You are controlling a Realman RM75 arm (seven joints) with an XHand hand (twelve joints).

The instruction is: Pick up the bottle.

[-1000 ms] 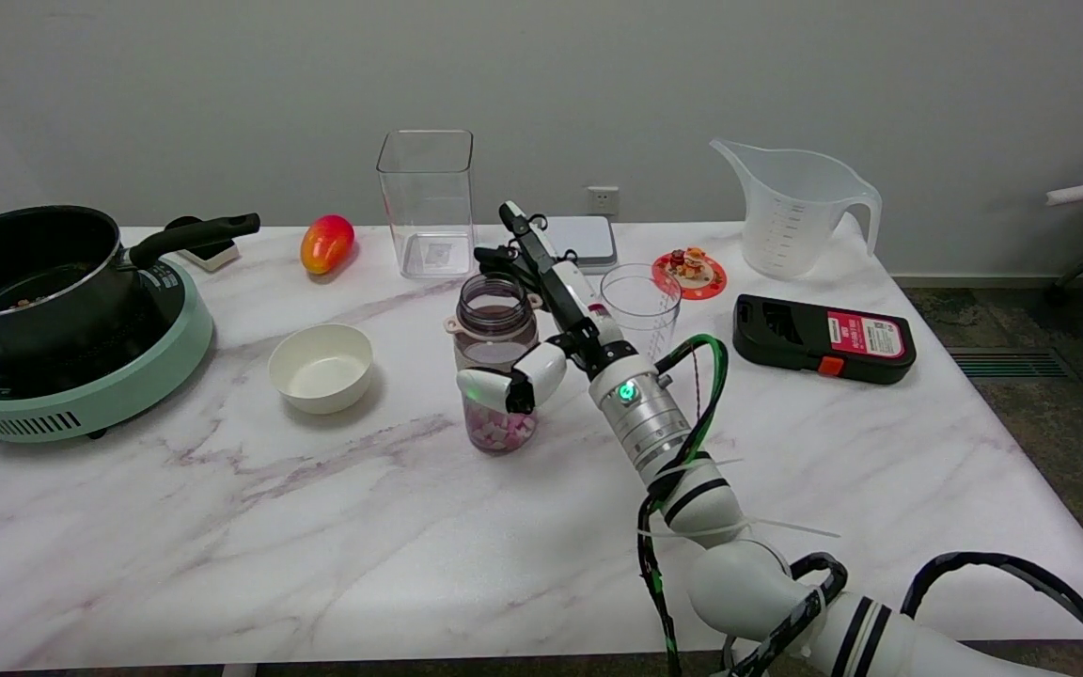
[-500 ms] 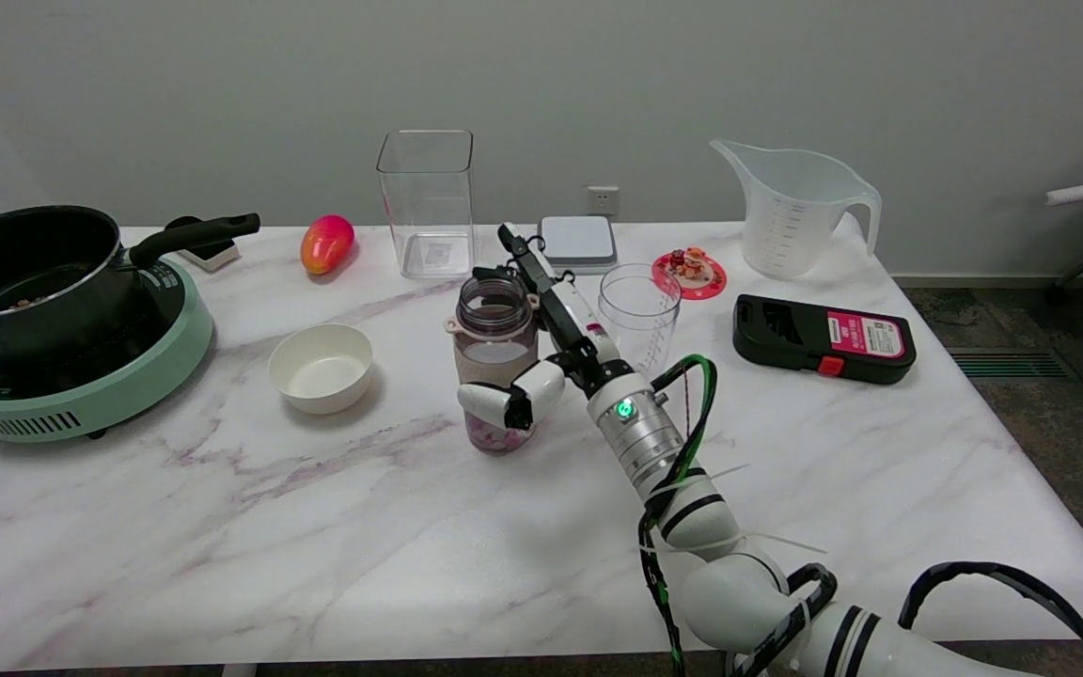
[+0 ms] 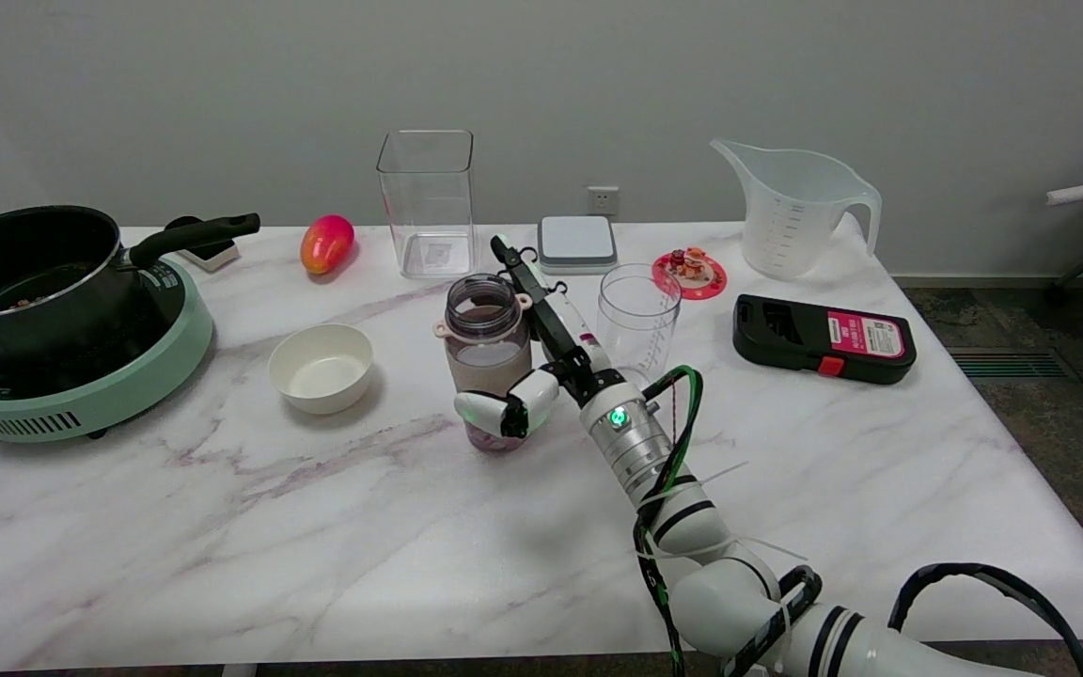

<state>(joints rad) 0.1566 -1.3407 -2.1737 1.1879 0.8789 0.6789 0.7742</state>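
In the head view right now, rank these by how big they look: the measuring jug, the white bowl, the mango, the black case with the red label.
1. Black case and measuring jug: similar apparent size; the jug sits farther back, so unranked.
2. White bowl.
3. Mango, clearly smallest, though it is also far from the camera.

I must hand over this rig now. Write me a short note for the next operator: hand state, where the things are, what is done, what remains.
Right hand: set against the right side of the bottle, thumb across its lower front, fingers straight up beside its neck, not curled around it. No closed grip shows.
Bottle: upright on the table, lid off, pink and white pieces at the bottom. The clear cup is just right of the hand, the white bowl to the bottle's left.
Done: the reach to the bottle.
Left: close the fingers, then lift. Mind the cup, probably easy to knock.
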